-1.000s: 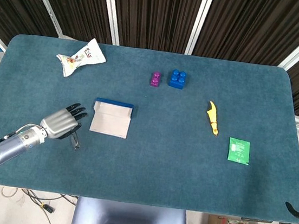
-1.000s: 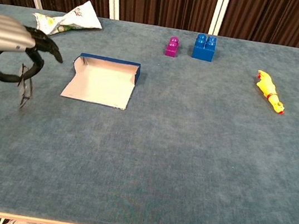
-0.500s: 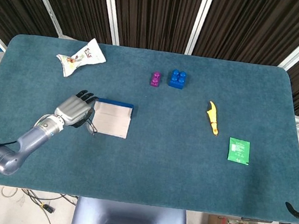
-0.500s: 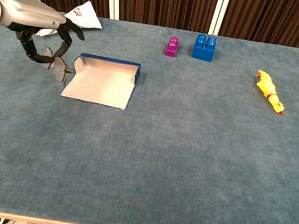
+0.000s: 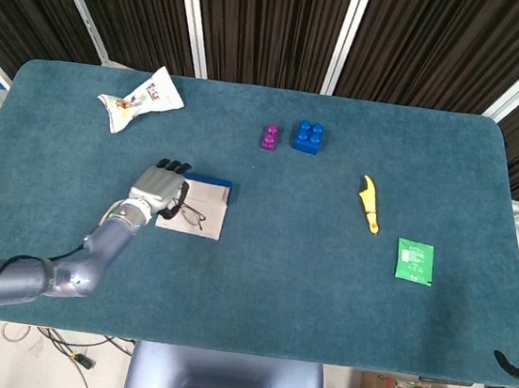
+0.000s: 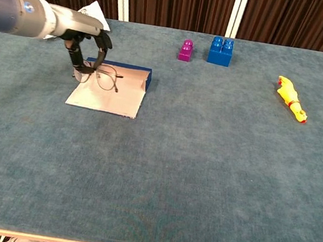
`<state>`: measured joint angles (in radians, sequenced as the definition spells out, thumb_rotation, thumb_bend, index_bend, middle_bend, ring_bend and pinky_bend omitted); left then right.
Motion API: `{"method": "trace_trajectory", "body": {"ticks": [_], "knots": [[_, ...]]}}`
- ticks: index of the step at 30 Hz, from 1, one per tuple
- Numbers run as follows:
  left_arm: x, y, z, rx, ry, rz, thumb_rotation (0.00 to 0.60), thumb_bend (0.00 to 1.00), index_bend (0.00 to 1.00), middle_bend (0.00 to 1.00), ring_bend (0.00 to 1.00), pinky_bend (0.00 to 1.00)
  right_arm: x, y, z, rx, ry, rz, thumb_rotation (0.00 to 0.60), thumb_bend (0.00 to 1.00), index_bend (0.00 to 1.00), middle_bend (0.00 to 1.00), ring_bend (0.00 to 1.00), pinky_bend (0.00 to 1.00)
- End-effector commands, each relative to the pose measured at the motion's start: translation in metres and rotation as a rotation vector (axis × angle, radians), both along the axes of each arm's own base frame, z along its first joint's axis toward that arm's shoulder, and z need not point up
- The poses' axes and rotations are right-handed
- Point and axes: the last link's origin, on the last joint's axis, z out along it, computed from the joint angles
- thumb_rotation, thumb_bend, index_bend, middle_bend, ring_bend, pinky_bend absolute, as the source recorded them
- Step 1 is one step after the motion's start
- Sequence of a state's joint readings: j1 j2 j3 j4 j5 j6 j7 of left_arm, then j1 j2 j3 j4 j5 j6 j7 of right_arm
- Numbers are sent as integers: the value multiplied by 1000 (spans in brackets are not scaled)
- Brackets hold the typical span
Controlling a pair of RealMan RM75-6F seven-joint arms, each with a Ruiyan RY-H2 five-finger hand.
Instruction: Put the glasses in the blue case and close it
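The dark fingers (image 6: 101, 51) of the left hand (image 6: 86, 34) curl downward and close narrowly on the glasses (image 6: 101, 76), pinching them at the bridge so that the thin wire frame hangs out on either side of the fingers. The glasses sit over the open case (image 6: 108, 88), above its pale inner lining near the upper left corner; whether they already touch the lining cannot be told from either camera. In the head view the left hand (image 5: 159, 189) shows from above as a grey back with the dark fingers (image 5: 174, 166) pointing away toward the far edge of the table, and the glasses (image 5: 191, 213) show as a small dark outline on the pale lining just right of the hand, with the case (image 5: 203, 208) lying flat and its blue rim along the far side. The chest view gives the side-on look that the head view lacks: the fingers hooked down over the frame, the lens loops and one temple standing out against the lining, and the low blue wall at the back of the case. The head view alone shows the whole forearm running back toward the near left corner of the table (image 5: 257, 288). The right hand shows only at the right edge of the head view. Farther off lie a snack packet (image 5: 140, 99), a purple block (image 5: 269, 137) just beside a blue block (image 5: 307, 136), a yellow toy (image 5: 369, 206) and a green packet (image 5: 414, 261).
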<state>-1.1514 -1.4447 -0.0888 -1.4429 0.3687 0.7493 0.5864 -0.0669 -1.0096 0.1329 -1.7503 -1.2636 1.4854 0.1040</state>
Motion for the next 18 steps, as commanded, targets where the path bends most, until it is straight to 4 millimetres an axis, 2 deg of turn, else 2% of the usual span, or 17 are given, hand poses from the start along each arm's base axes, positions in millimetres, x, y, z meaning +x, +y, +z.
{"method": "trace_trajectory", "body": {"ticks": [1, 10, 18], "knots": [[20, 0, -15, 12, 21, -3, 600, 421, 607, 51, 0, 0, -1, 0, 1, 0, -7, -2, 600, 142, 0, 22, 126, 237], [26, 16, -29, 66, 35, 15, 600, 421, 608, 34, 0, 0, 0, 1, 1, -1, -11, 0, 600, 142, 0, 22, 126, 237], [16, 31, -32, 107, 39, 96, 600, 420, 608, 26, 0, 0, -1, 1, 2, -3, -10, -6, 600, 143, 0, 22, 126, 237]]}}
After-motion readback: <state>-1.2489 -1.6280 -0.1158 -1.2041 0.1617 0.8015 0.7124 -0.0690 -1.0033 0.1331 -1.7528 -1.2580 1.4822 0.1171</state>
